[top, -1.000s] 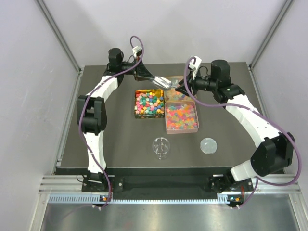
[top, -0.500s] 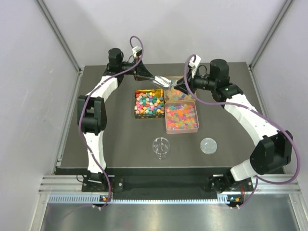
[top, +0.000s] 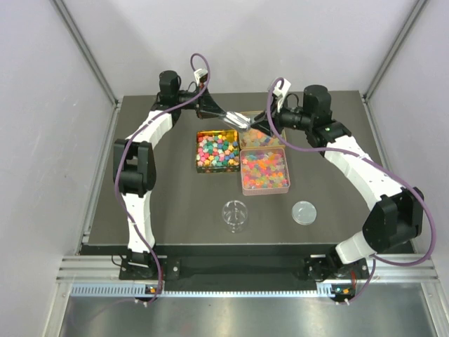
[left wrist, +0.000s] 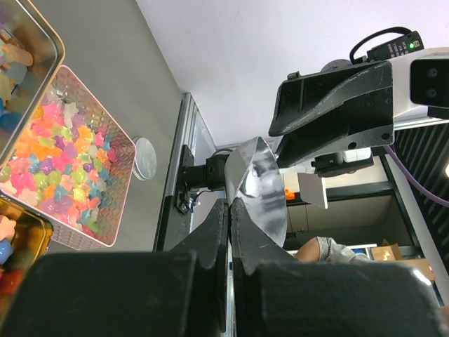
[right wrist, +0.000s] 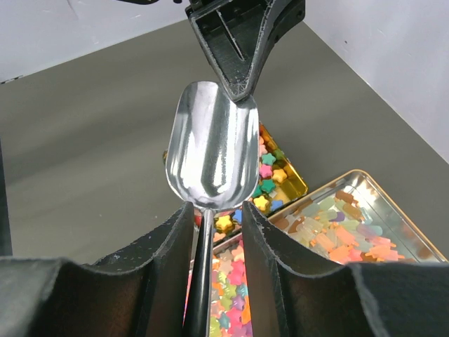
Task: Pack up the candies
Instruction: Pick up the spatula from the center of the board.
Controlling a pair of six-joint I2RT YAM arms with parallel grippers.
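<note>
Jaws first, from the top external view: the left gripper point(top: 223, 114) is pinched on the bowl end of a metal scoop point(top: 237, 119) held in the air at the far side of the surface point(top: 168, 196), and the right gripper point(top: 265, 125) meets the scoop's other end. The candies point(top: 216, 151) fill a gold tin point(top: 197, 151) and a pink tin point(top: 265, 192) set touching each other; nearer the arm bases stand a clear glass jar point(top: 235, 214) and, apart from it, a round lid point(top: 304, 211).

From the left wrist, the left jaws are fully closed on the rim of the scoop's bowl point(left wrist: 259, 189). Translucent gummy candies point(left wrist: 56, 161) lie heaped in the pink tin point(left wrist: 132, 151).

From the right wrist, the right gripper point(right wrist: 216, 210) sits astride the scoop's thin handle, its jaws narrowly parted with a gap showing on one side. The bowl point(right wrist: 214, 154) is empty. Below it, more pale candies point(right wrist: 330, 225) lie in a silver tin point(right wrist: 403, 203).
</note>
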